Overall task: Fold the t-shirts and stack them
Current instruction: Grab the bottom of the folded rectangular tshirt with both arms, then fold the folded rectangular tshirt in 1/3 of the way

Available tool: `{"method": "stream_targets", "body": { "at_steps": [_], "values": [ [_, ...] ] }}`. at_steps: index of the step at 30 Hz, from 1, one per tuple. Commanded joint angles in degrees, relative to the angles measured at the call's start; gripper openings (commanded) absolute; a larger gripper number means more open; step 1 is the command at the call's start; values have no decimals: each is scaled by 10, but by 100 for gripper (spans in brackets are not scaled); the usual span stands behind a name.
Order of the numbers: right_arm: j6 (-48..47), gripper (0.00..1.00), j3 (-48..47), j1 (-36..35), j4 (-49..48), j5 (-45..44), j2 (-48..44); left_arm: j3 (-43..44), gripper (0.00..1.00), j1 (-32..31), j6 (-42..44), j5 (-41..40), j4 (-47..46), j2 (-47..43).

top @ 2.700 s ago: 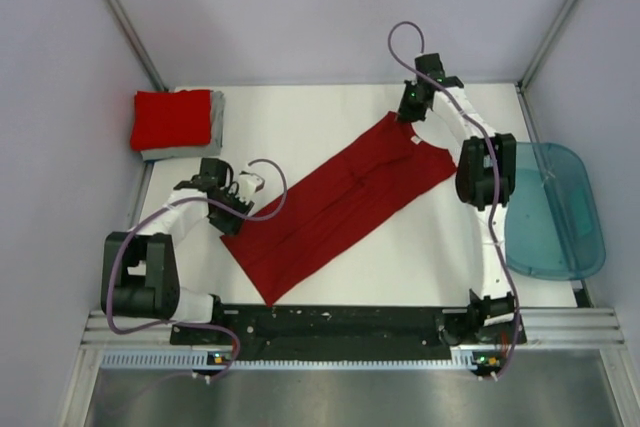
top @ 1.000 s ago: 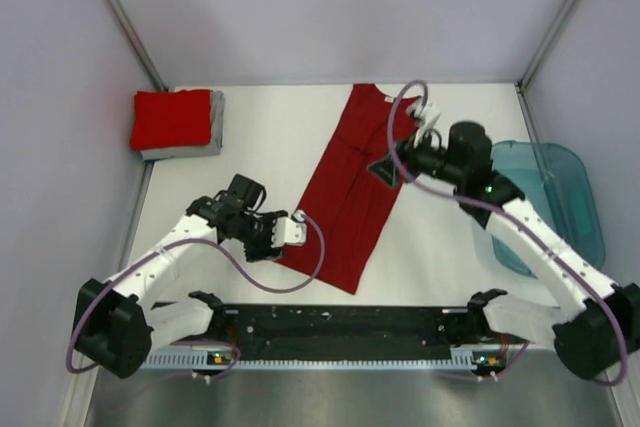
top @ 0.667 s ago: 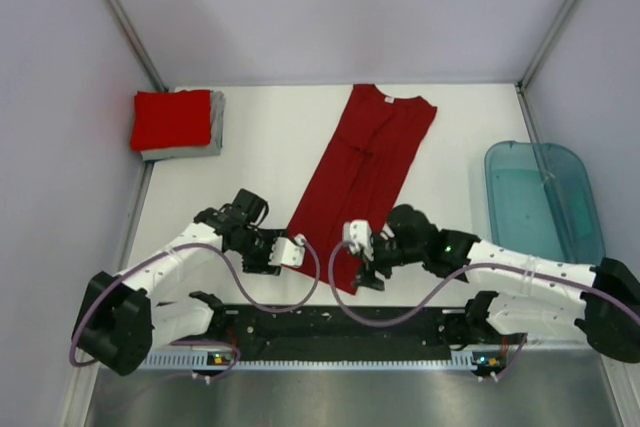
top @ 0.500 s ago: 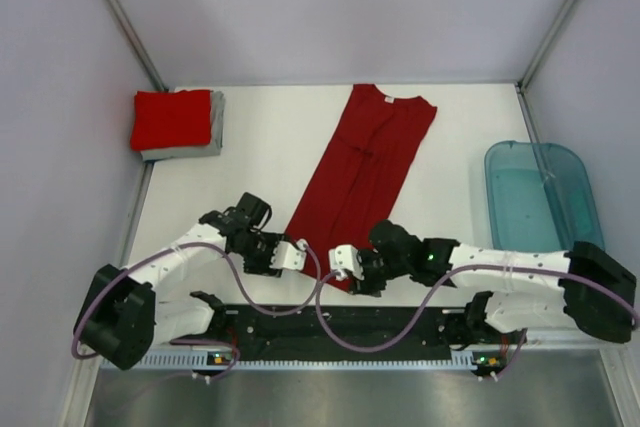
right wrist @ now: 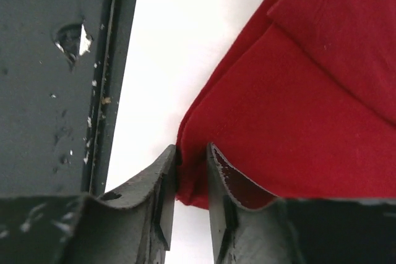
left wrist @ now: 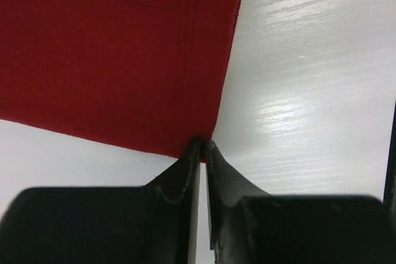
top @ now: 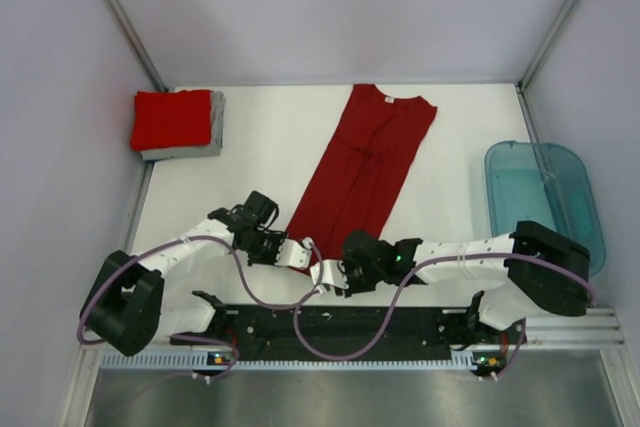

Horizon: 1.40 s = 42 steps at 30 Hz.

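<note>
My left hand (left wrist: 202, 146) and my right hand (right wrist: 192, 159) are both down low at the near end of the dark red shirt (top: 365, 172), one at each corner of its hem. I am taking hold of it there so I can lift that end and fold it over toward the far edge.

My right fingers (right wrist: 164, 177) are closing on the cloth; a bit of it sits between them. My left fingers (left wrist: 185, 165) are pressed together right at the tip of the left corner. I cannot tell if they have any cloth.

The shirt lies long, from the far edge down toward the near edge. The black rail (right wrist: 55, 60) is just beside my right hand, so I should move up and away. The brighter red shirt (top: 172, 119) sits on the grey shirt (top: 215, 127) in the far left corner, well apart. The teal tub (top: 545, 207) is at the right edge.
</note>
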<state>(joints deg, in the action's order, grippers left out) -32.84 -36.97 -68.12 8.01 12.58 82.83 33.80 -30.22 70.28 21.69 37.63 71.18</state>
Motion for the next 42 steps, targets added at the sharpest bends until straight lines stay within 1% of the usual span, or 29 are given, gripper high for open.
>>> {"method": "stream_targets", "body": {
  "at_steps": [1, 2, 4, 5, 8, 11, 14, 18, 21, 23, 26, 28, 30, 32, 35, 39, 42],
  "values": [
    [-18, 17, -22, -3, 57, -33, -3, -12, 2, -12, 2, -30, 6, 19],
    [-20, 11, -21, -3, 67, -34, -12, -12, 0, -13, -3, -33, 10, 18],
    [-17, 1, -21, -4, 89, -25, -40, -3, 0, -13, -19, -33, 36, 10],
    [-13, 0, -22, -5, 99, -18, -54, 14, 0, -15, -29, -28, 62, 3],
    [-4, 0, -31, -25, 128, -18, -100, 43, 0, -18, -48, 5, 132, -43],
    [16, 0, -49, -41, 160, -6, -129, 54, 0, -31, -51, 29, 183, -100],
    [26, 0, -60, -43, 186, 15, -161, 81, 0, -41, -73, 56, 241, -117],
    [31, 0, -66, -43, 207, 11, -209, 105, 0, -47, -101, 78, 244, -131],
    [32, 0, -68, -22, 209, -8, -239, 144, 0, -47, -152, 67, 199, -114],
    [34, 0, -70, 16, 208, -5, -253, 175, 0, -48, -181, 49, 164, -92],
    [15, 0, -71, 91, 195, -3, -264, 226, 0, -48, -228, 10, 112, -47],
    [-9, 0, -72, 140, 174, -14, -256, 255, 0, -47, -254, -31, 64, -13],
    [-21, 0, -72, 197, 140, -13, -239, 290, 0, -47, -276, -79, 30, 40],
    [-23, 0, -72, 261, 92, 2, -220, 354, 0, -46, -294, -110, 24, 102],
    [-38, 0, -73, 317, 28, 19, -185, 444, 0, -42, -315, -129, 57, 205],
    [-69, 0, -85, 368, -10, 31, -114, 531, 0, -27, -342, -150, 46, 309],
    [-74, 0, -88, 408, -43, 48, -71, 585, 0, -24, -360, -160, 30, 362]
  ]
}}
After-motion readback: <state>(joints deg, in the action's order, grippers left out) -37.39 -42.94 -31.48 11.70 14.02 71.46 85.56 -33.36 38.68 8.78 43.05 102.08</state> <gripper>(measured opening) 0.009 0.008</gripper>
